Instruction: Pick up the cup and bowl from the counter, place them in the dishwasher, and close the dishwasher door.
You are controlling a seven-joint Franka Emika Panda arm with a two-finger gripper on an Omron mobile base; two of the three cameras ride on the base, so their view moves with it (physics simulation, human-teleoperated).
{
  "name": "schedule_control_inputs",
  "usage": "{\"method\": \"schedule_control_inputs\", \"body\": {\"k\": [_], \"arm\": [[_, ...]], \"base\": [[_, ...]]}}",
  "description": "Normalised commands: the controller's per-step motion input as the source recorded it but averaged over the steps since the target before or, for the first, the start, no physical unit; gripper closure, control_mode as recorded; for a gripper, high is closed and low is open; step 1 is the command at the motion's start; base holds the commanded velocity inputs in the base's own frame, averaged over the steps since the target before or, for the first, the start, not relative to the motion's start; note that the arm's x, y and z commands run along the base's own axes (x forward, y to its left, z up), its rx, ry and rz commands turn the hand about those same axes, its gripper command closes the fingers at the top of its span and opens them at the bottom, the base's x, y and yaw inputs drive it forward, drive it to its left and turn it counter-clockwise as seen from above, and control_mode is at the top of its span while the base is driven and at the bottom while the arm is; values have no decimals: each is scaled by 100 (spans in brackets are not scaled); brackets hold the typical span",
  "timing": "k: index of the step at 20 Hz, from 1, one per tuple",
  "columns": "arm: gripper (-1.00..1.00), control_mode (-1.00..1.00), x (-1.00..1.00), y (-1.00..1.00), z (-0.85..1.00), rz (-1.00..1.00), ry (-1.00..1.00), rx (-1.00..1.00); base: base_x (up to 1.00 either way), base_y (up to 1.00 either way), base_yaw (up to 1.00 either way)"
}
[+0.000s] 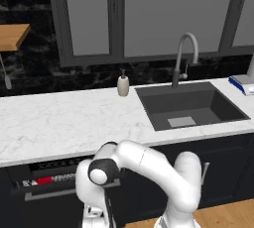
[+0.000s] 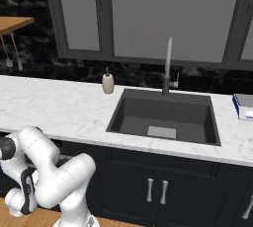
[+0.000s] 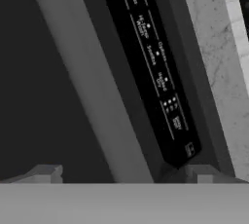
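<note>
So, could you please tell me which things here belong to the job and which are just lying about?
Job: dishwasher door, its silver handle, dishwasher control strip, counter, red cup glimpsed in the gap, open claw.
Lying about: soap dispenser, faucet, sink, wooden shelf.

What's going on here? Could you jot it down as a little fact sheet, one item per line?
setting: simulated kitchen, white marble counter with a dark sink
on counter: soap dispenser beside the sink
dishwasher door: nearly shut, a narrow gap at its top
in the gap: something red, too small to identify
robot arm: bent low in front of the door
jaws: open, close to the door's silver bar handle
</note>
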Motion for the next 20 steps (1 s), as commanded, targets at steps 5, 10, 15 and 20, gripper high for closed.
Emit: {"method": "schedule_control_inputs", "body": {"k": [5, 10, 15, 20], "arm": [[-100, -100, 84, -54, 17, 4, 0, 19], [-100, -100, 62, -39, 0, 2, 1, 11], [-100, -100, 85, -45, 0, 0, 2, 6], [-100, -100, 96, -40, 0, 0, 0, 0]], "base": [[0, 0, 0], [0, 0, 0], [0, 0, 0], [0, 0, 0]]}}
